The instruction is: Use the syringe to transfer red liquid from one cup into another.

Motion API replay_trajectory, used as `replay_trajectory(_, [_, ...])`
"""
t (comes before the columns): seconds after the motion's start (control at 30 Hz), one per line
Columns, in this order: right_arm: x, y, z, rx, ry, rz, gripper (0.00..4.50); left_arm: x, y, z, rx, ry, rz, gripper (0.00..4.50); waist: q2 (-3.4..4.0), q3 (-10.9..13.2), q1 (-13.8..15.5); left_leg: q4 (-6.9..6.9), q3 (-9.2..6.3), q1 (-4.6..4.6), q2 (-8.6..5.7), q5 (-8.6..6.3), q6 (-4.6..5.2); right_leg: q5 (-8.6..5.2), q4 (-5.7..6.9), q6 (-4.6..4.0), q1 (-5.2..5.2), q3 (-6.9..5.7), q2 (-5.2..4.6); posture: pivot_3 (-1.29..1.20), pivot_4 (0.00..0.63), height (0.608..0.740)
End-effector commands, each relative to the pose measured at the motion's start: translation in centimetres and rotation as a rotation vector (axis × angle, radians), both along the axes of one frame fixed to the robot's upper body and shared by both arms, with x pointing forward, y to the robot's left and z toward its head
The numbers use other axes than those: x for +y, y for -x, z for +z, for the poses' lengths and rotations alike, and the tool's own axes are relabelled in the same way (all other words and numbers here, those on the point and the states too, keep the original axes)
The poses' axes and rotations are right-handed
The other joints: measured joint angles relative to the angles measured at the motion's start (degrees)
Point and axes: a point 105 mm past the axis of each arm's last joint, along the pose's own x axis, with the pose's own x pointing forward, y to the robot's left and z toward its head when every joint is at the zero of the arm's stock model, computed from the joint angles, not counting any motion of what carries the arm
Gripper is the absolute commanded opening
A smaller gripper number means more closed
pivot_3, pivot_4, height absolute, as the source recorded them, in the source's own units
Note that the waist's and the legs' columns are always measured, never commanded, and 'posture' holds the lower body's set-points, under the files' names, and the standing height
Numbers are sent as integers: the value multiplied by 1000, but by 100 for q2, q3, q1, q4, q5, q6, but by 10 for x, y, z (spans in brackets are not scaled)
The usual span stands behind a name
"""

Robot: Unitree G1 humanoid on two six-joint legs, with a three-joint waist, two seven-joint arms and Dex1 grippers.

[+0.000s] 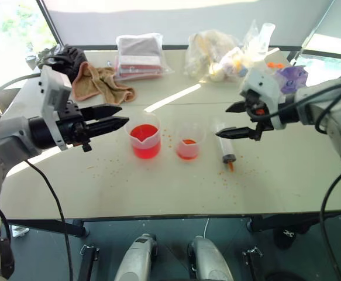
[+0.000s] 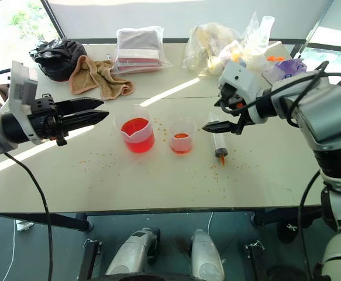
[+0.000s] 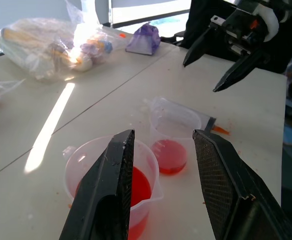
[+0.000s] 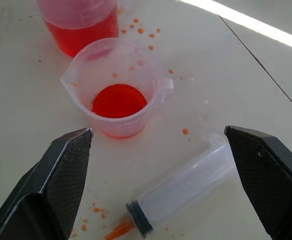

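Observation:
The syringe (image 1: 226,149) lies flat on the table, orange tip toward the front edge, just right of the smaller cup (image 1: 189,143), which holds a shallow layer of red. Left of that cup stands the larger spouted beaker (image 1: 144,139) with the red liquid (image 1: 145,143) about half way up. My right gripper (image 1: 223,121) hovers open above the syringe (image 4: 186,185), touching nothing. In the right wrist view the smaller cup (image 4: 118,100) sits beyond the fingers. Level and open, my left gripper (image 1: 123,115) is held just left of the beaker (image 3: 78,155), pointing at it.
At the back of the table lie a tan towel (image 1: 100,82), a black bag (image 1: 65,58), two filled plastic bags (image 1: 140,55) and a purple object (image 1: 290,76). Small orange specks dot the tabletop (image 1: 100,187) around the cups.

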Motion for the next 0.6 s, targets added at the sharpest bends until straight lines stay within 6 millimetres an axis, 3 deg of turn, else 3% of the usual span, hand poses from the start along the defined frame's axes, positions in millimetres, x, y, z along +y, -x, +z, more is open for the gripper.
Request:
replay_trajectory(0.03, [-8, -21, 4, 69, -29, -213, 4409, -2, 5, 7, -45, -2, -4, 1950, 0, 0, -5, 0, 0, 1, 0, 0, 0, 0, 0, 0, 1, 0, 0, 0, 150, 736])
replay_trajectory(0.23, [-19, -49, -25, 323, -38, -600, 4409, -1, 6, 7, -53, 0, 9, 1950, -1, 0, 18, -2, 1, -2, -3, 0, 0, 0, -1, 0, -2, 1, 0, 0, 150, 736])
replay_trajectory(0.6, [-18, -64, -65, 391, 55, -711, 4409, 1, 11, 8, -55, 3, 40, 1950, 0, 0, -33, -2, 6, -4, -8, 0, 2, 2, 3, 3, -6, 3, 0, 0, 150, 736])
